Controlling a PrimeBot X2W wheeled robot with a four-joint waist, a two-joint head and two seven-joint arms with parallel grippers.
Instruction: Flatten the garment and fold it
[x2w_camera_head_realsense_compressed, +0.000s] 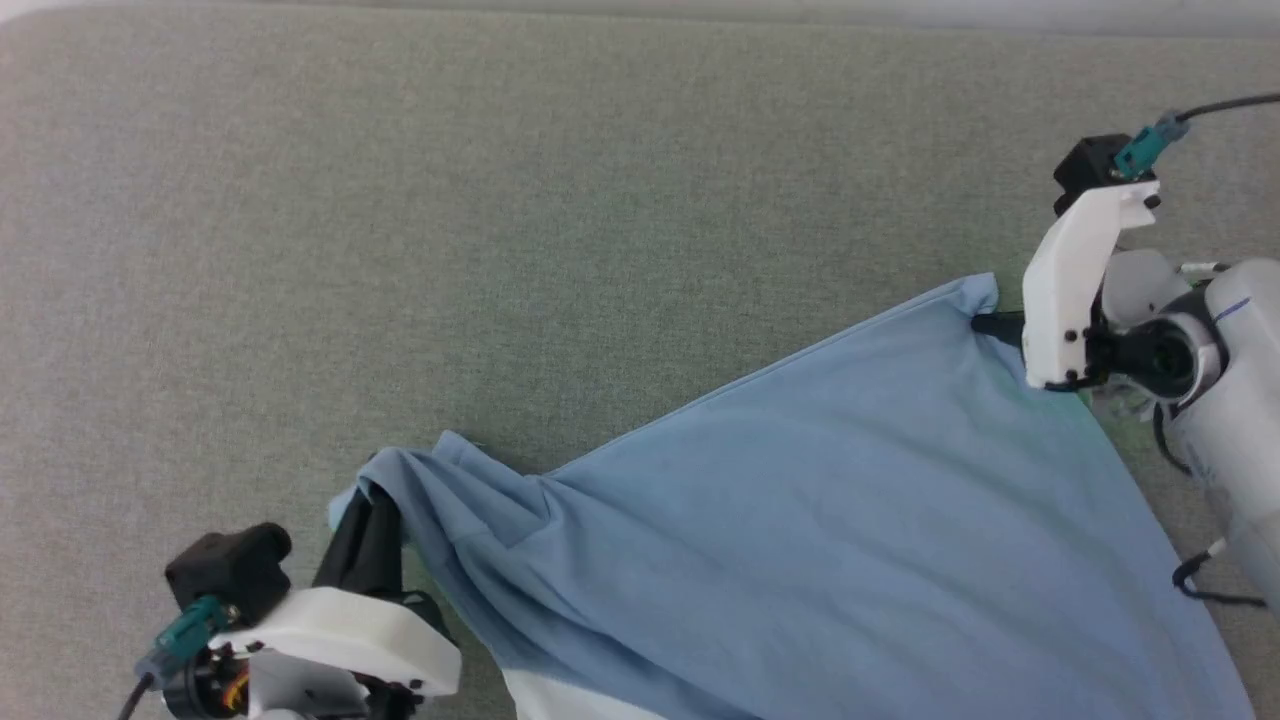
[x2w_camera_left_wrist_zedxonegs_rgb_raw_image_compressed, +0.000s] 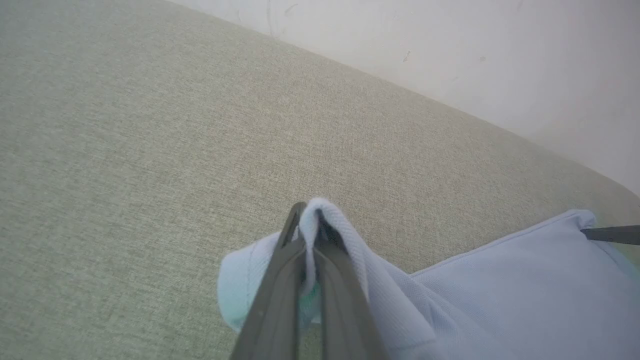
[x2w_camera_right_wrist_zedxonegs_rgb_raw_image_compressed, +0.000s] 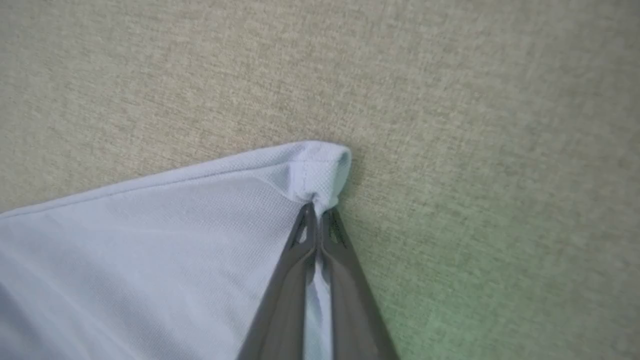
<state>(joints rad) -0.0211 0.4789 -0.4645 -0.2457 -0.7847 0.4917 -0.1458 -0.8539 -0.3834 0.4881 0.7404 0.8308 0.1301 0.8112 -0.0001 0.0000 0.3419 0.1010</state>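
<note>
R end effector (x2w_camera_right_wrist_zedxonegs_rgb_raw_image_compressed: 316, 215) grips garment (x2w_camera_head_realsense_compressed: 800, 500), lying diag

Ahead, the grey-green woven worktop (x2w_camera_head_realsense_compressed: 500, 200) lies open; a light-blue shirt (x2w_camera_head_realsense_compressed: 850, 500) fills the span between my left tool (x2w_camera_head_realsense_compressed: 372, 500) and right tool (x2w_camera_head_realsense_compressed: 985, 322).

Head: looking steeply down on the soft light-blue shirt (x2w_camera_head_realsense_compressed: 850, 520) over the grey-green woven counter (x2w_camera_head_realsense_compressed: 500, 250). Wrists: close along left tool (x2w_camera_left_wrist_zedxonegs_rgb_raw_image_compressed: 310, 220) and right tool (x2w_camera_right_wrist_zedxonegs_rgb_raw_image_compressed: 316, 212), at opposite shirt corners, sharing its hem.

You had a grey-green fabric surface (x2w_camera_head_realsense_compressed: 500, 200).
On it lay the light-blue garment (x2w_camera_head_realsense_compressed: 850, 500), spread wide at the near right and bunched in folds at its left corner.
</note>
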